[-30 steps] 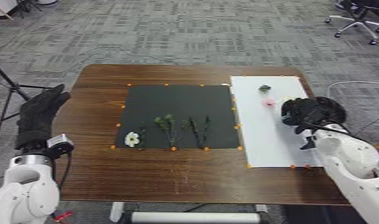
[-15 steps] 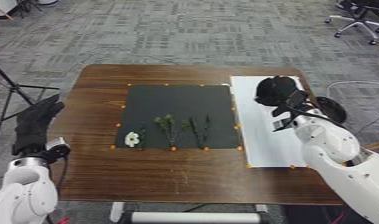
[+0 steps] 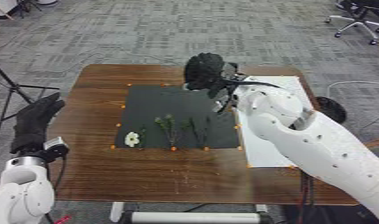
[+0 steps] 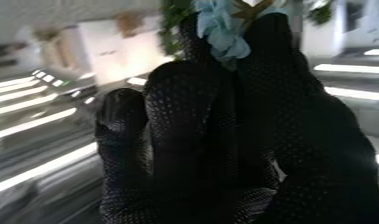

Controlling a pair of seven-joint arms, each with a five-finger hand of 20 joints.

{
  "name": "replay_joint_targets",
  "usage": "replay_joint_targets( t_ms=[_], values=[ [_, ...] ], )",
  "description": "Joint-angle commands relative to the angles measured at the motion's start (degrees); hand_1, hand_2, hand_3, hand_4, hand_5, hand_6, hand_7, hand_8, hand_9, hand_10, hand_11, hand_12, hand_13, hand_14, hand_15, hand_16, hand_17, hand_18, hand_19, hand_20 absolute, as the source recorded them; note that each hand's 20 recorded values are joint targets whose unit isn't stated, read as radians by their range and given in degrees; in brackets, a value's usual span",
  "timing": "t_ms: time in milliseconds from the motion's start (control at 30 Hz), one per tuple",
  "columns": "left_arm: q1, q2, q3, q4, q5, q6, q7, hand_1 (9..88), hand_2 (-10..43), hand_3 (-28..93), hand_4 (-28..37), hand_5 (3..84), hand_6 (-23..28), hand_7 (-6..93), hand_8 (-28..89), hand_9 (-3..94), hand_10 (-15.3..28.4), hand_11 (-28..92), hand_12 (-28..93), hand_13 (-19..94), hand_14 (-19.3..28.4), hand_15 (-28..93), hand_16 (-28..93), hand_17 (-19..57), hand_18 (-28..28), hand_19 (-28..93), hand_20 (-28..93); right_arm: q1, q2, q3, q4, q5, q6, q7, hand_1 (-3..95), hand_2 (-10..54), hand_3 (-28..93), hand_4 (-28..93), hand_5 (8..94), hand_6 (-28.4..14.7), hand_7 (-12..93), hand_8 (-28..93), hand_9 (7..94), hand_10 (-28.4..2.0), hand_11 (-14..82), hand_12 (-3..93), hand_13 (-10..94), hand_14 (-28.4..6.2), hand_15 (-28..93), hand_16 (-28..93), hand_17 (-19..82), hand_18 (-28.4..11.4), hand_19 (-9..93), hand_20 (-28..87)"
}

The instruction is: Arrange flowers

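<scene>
Blue petals up in the wrist view: that's the blue flower (image 4: 223,31), pinched btwn the fingers of my R robot hand (image 3: 203,74), so R is gripping. Green leaves (image 4: 175,22) sit right beside the bloom, plus a brown pointed bit (image 4: 249,10) next to the petals; can't tell what that bit is. Another green sprig (image 4: 320,14) shows just past the fingertips. Head cam has the R hand over the far side of the desk (image 3: 97,172), nr the black mat's (image 3: 150,102) far edge, w/ the R arm (image 3: 296,135) running across the white sheet (image 3: 259,152).

L robot hand (image 3: 36,120) is off the desk's L side, open, fingers straight & pointing away from me.

More flowers lie on the mat, towards its near edge. From L: white flower (image 3: 132,139) w/ a thin green stem (image 3: 142,134) just beside it, then a lighter green sprig (image 3: 171,129) around mid-mat, then darker stems (image 3: 201,132) to its R. Orange markers (image 3: 174,148) dot the edges of mat & sheet. Sheet's on the R part of the desk, beside the mat. Off the desk's R side I've got a black round thing (image 3: 331,110), ID unclear; tripod (image 3: 9,89) stands out L, on grey carpet (image 3: 168,42).
</scene>
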Motion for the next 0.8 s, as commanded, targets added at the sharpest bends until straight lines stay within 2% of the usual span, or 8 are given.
replay_joint_targets(
  t_ms=[33,133,367,433,467,500,633,800],
  values=[
    [-0.92,1.38,-0.05,-0.36,0.22,-1.00,-0.36,26.2,4.8,70,-26.3,49.5,3.8,14.8,-8,50.4,13.7,20,11,37,14.9,11,0,5.6,10.6,6,15,1.46,-14.11,-4.04,7.68,-3.23,-6.32,-1.82,59.9,-9.5,57,-19,75.0,3.9,31,2,86.8,-8.4,4.6,33.9,78,-5.3,61,37,38,-21.3,80,64],
    [-0.73,1.68,-0.24,-0.70,0.29,-1.36,-0.35,26.1,4.8,70,-26.2,49.5,3.9,14.7,-8,50.4,13.7,20,11,37,14.9,11,0,5.6,10.6,6,15,2.22,-17.69,-4.94,10.54,-8.23,-9.57,-4.55,59.8,-9.5,57,-19,75.9,4.2,31,2,87.0,-8.4,4.4,33.4,78,-5.3,61,37,38,-21.3,80,64],
    [-1.19,2.62,0.48,-1.40,0.11,-1.14,-0.05,26.1,4.8,70,-26.2,49.4,3.8,14.7,-8,50.3,13.7,20,11,37,14.8,11,0,5.6,10.6,6,15,4.50,-24.86,-3.69,16.98,-19.94,-16.28,-11.61,59.8,-9.5,56,-20,76.2,4.5,30,1,86.8,-8.0,4.2,32.9,78,-5.5,60,37,38,-21.4,79,64],
    [-1.34,2.87,0.76,-1.59,-0.02,-0.78,0.14,26.0,4.8,70,-26.3,49.4,3.8,14.7,-8,50.3,13.7,20,11,37,14.8,11,0,5.6,10.6,6,15,5.91,-25.74,-3.69,17.80,-21.62,-17.15,-12.38,59.7,-9.5,56,-20,76.0,4.5,31,1,86.6,-7.8,4.2,32.9,78,-5.5,60,37,38,-21.4,79,64],
    [-1.89,3.01,1.07,-1.37,0.02,-0.87,0.09,26.0,4.8,70,-26.3,49.4,3.8,14.7,-8,50.4,13.7,20,11,37,14.8,11,0,5.6,10.6,6,15,6.54,-25.86,-3.53,17.92,-21.60,-17.31,-12.25,59.7,-9.5,56,-20,76.0,4.5,31,1,86.6,-7.8,4.1,32.8,78,-5.5,60,38,38,-21.4,79,64],
    [-1.46,2.99,0.83,-1.65,-0.04,-0.75,0.18,26.1,4.8,70,-26.3,49.4,3.8,14.7,-8,50.4,13.7,20,11,37,14.8,11,0,5.6,10.6,6,15,7.20,-25.97,-3.85,18.05,-20.96,-16.94,-11.91,59.7,-9.5,56,-20,75.9,4.4,31,1,86.6,-7.9,4.1,32.8,78,-5.6,60,38,38,-21.5,79,64],
    [-1.32,3.35,0.97,-1.84,-0.40,-0.17,0.31,26.1,4.9,70,-26.3,49.4,3.8,14.7,-8,50.3,13.7,20,11,37,14.8,11,0,5.6,10.6,6,15,8.95,-26.62,-3.51,18.82,-21.62,-17.20,-12.46,59.6,-9.5,56,-19,75.7,4.6,31,1,86.5,-7.9,4.0,32.8,78,-5.5,60,38,37,-21.5,79,64],
    [-0.93,2.95,0.99,-2.15,-0.22,-0.66,0.49,26.0,4.9,70,-26.2,49.4,3.8,14.7,-8,50.3,13.6,20,11,37,14.9,11,0,5.6,10.5,6,15,9.41,-28.48,-2.30,20.16,-26.82,-21.73,-15.28,59.6,-9.5,56,-19,75.4,4.7,31,1,86.0,-7.8,3.9,32.8,77,-5.5,61,38,37,-21.4,79,64]
  ],
)
